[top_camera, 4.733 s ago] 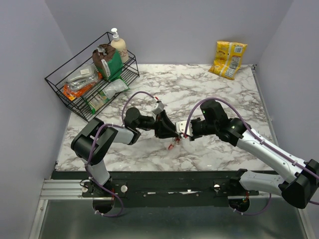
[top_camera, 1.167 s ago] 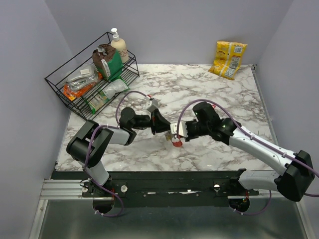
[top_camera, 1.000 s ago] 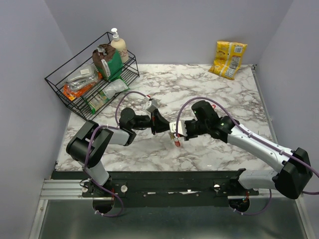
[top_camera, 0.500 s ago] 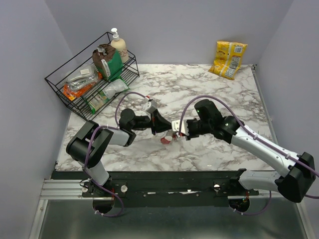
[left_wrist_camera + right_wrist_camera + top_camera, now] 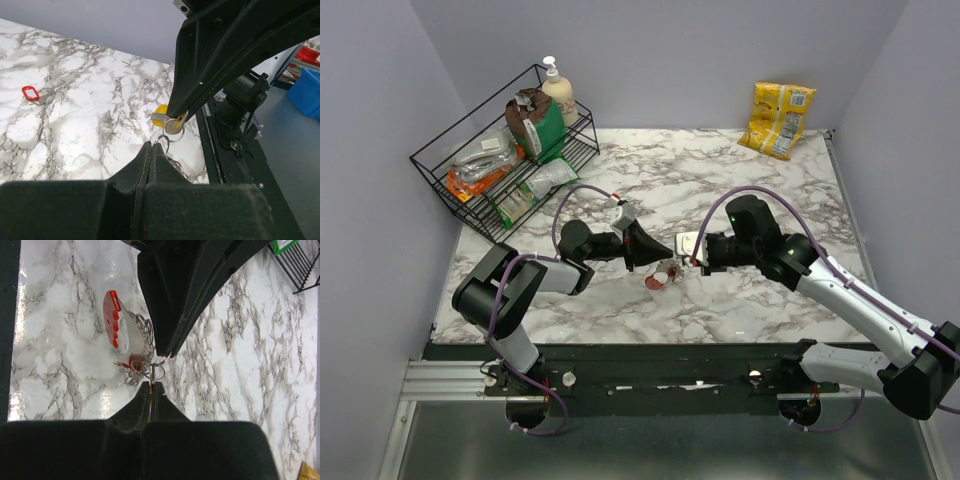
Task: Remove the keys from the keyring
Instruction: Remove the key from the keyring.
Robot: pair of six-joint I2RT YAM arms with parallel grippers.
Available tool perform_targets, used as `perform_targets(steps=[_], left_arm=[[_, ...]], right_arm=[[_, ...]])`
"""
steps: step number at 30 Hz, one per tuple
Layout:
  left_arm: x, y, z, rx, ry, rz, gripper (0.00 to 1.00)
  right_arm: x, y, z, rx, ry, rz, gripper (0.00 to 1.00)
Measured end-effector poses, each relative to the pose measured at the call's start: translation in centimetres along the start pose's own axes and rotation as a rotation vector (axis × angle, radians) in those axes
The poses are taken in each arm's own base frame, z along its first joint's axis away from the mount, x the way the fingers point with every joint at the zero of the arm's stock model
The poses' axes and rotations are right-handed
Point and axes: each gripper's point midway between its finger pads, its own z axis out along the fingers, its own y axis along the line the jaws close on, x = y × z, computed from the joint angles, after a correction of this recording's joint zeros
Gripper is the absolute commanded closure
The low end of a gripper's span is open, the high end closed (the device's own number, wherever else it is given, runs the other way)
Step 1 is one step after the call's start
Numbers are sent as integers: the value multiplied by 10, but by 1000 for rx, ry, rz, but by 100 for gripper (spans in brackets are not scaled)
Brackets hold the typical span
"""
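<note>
left gripper (image 5: 150,147): clamped tight, tips nipping the thin wire of the keyring (image 5: 155,371). Sits at centre of the top view and points right.
right gripper (image 5: 150,386): clamped tight on the yellow-headed key (image 5: 160,114), which shows edge-on between its own fingers in the right wrist view. Just right of centre in the top view, pointing left, nearly tip to tip with the left gripper.
keyring: small silver ring strung between the two sets of tips. Lower centre of the right wrist frame, centre of the left wrist frame.
keys (image 5: 131,376): small bunch on the ring, hanging just left of the tips in the right wrist frame. One has a red head. A silver round-headed one lies against the yellow-headed key.
red loop (image 5: 113,320): curved red piece joined to the ring, upper left of centre in the right wrist frame. Shows as a red blob under the grippers in the top view. Cannot tell if it touches the table.
red tag (image 5: 30,93): lies flat on the marble at the left edge of the left wrist frame, well apart from the bunch.
table (image 5: 750,195): white marble with grey veins.
wire rack (image 5: 438,163): black, upper left of the top view, holds packets and a pump bottle.
snack bag (image 5: 778,118): yellow, upper right of the top view, against the back wall.
</note>
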Motion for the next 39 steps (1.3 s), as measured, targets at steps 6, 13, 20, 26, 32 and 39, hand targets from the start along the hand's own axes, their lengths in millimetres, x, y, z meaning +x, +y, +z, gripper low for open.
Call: perform_targets(steps=[6,13,20,26,32,39], left_arm=[[0,-2,1,7,0,4,100],[-1,-5,4,16,-6,18,100],[-3,-4,4,10,-12,18,100],[-8,8,-6,-37,-19,-9,100],[-11,10,-12,-64,-24,-15,100],[-7,14,-16,-104,-28,-4,100]], right_arm=[[-2,-2,-1,10,-12,45,99],[-10,-7,-3,28,-27,91,99],[-9,-9,-3,34,-23,93,99],[4,-5,11,-5,11,84,99],[13,2,30,-56,28,88,99],[4,4,35,-70,15,88,99]])
